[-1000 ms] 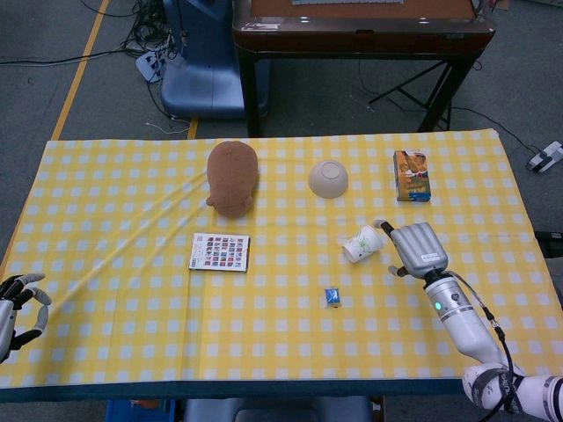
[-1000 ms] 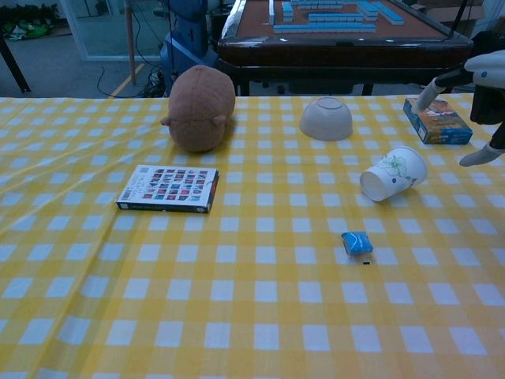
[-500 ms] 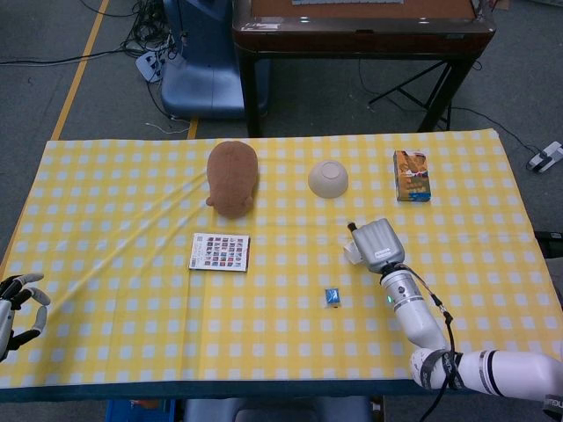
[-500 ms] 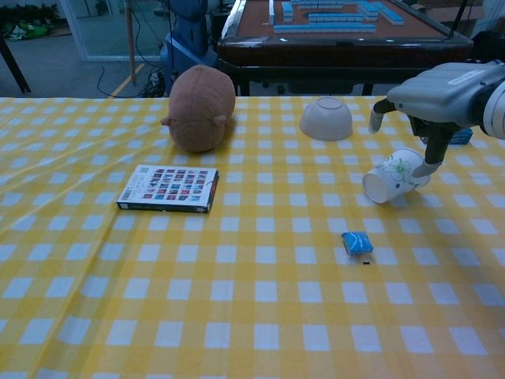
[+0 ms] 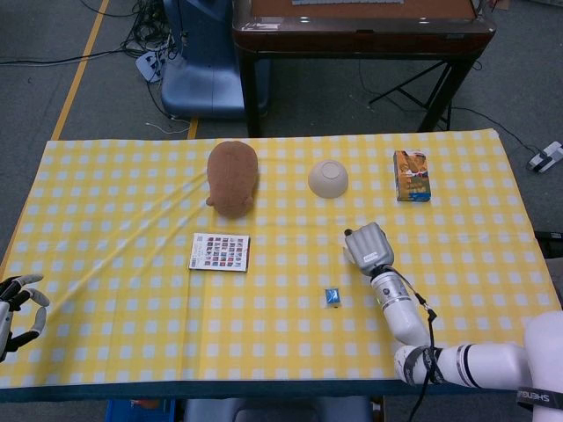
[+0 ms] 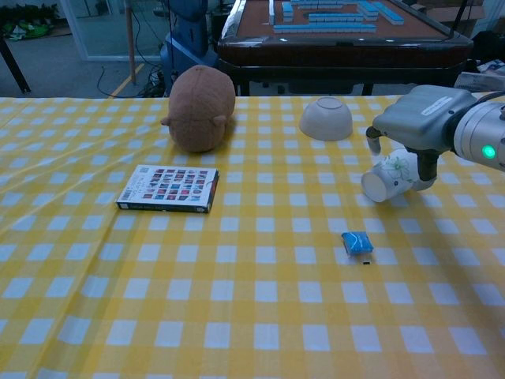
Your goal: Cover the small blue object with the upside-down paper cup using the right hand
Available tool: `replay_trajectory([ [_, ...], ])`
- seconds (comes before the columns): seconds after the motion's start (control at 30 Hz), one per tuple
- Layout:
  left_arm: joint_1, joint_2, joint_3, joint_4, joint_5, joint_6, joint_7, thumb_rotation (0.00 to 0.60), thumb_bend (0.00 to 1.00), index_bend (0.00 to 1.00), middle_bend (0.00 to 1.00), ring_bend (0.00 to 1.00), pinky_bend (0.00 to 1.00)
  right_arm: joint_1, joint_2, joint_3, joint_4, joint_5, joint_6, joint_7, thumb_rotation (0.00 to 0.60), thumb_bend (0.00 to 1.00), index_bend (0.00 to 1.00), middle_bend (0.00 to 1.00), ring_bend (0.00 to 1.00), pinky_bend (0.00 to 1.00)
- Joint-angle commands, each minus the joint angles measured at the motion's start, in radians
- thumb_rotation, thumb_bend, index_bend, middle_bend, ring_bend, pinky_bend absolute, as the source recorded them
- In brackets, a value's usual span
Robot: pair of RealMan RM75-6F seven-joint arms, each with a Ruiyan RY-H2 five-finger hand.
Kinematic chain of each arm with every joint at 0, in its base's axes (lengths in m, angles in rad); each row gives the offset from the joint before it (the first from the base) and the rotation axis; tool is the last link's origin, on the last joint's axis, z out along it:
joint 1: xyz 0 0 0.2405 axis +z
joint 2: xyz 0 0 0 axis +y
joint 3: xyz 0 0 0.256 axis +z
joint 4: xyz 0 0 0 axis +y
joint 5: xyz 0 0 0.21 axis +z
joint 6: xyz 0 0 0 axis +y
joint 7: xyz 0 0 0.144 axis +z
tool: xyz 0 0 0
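The small blue object (image 5: 332,296) (image 6: 357,242) lies on the yellow checked cloth near the front middle. A white paper cup (image 6: 387,180) with a green print lies on its side behind and right of it, mouth facing front-left. My right hand (image 5: 368,248) (image 6: 418,122) hovers right over the cup and hides it in the head view. One finger hangs behind the cup and another reaches down its near side; the cup still rests on the table. My left hand (image 5: 13,308) stays at the table's front left corner, fingers apart, holding nothing.
A brown plush toy (image 6: 201,96) and an upturned bowl (image 6: 326,118) stand at the back. A snack box (image 5: 412,175) lies at the back right, and a patterned booklet (image 6: 168,188) left of centre. A dark table (image 5: 361,26) stands beyond the far edge.
My right hand has swung in from the right and lowered over the lying cup. The cup has barely shifted. The left hand has not moved.
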Motion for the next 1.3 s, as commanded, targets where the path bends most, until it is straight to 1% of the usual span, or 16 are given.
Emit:
replay_trajectory([
  [0.03,0.000,0.000,0.001,0.000,0.000,0.000,-0.001,0.600,0.49,0.64,0.27,0.20,0.47,0.008,-0.020,-0.010,0.025,0.006,0.003,-0.012,0.600,0.11,0.28,1.00,1.00,1.00],
  [0.17,0.001,0.001,0.002,0.000,0.002,0.000,-0.001,0.600,0.49,0.64,0.27,0.20,0.47,0.021,-0.051,-0.020,0.068,0.017,-0.004,-0.032,0.600,0.11,0.28,1.00,1.00,1.00],
  [0.4,0.002,0.003,0.002,-0.001,0.002,0.002,-0.004,0.600,0.49,0.64,0.27,0.20,0.47,0.038,-0.103,-0.020,0.122,0.016,-0.017,-0.035,0.600,0.11,0.28,1.00,1.00,1.00],
  [0.53,0.003,0.004,0.002,0.000,0.002,0.002,-0.011,0.600,0.49,0.64,0.27,0.20,0.47,0.045,-0.127,-0.017,0.145,0.018,-0.018,-0.037,0.600,0.13,0.32,1.00,1.00,1.00],
  [0.63,0.004,0.006,0.002,0.001,0.003,0.003,-0.016,0.600,0.49,0.64,0.27,0.20,0.47,0.049,-0.141,-0.016,0.161,0.012,-0.018,-0.034,0.600,0.14,0.39,1.00,1.00,1.00],
  [0.7,0.005,0.007,0.002,0.001,0.002,0.005,-0.019,0.600,0.49,0.64,0.27,0.20,0.47,0.049,-0.148,-0.015,0.172,0.007,-0.015,-0.031,0.600,0.15,0.47,1.00,1.00,1.00],
  [0.8,0.006,0.008,0.002,0.002,0.002,0.005,-0.023,0.600,0.49,0.64,0.27,0.20,0.47,0.045,-0.149,-0.014,0.177,0.000,-0.013,-0.019,0.600,0.16,0.55,1.00,1.00,1.00],
  [0.9,0.006,0.008,0.003,0.003,0.002,0.004,-0.024,0.600,0.49,0.64,0.27,0.20,0.47,0.032,-0.130,-0.002,0.152,-0.013,-0.015,0.028,0.600,0.16,0.58,1.00,1.00,1.00],
  [1.0,0.005,0.008,0.003,0.003,0.002,0.002,-0.023,0.600,0.49,0.64,0.27,0.20,0.47,0.008,-0.086,0.022,0.091,-0.029,-0.022,0.114,0.600,0.16,0.59,1.00,1.00,1.00],
  [1.2,0.003,0.006,0.004,0.003,0.005,0.001,-0.012,0.600,0.49,0.64,0.27,0.20,0.47,-0.056,0.046,0.072,-0.076,-0.088,-0.052,0.336,0.600,0.17,0.59,1.00,1.00,1.00],
  [1.3,0.002,0.005,0.004,0.001,0.005,-0.002,-0.004,0.600,0.49,0.64,0.27,0.20,0.47,-0.098,0.116,0.094,-0.153,-0.145,-0.073,0.475,0.600,0.17,0.59,1.00,1.00,1.00],
])
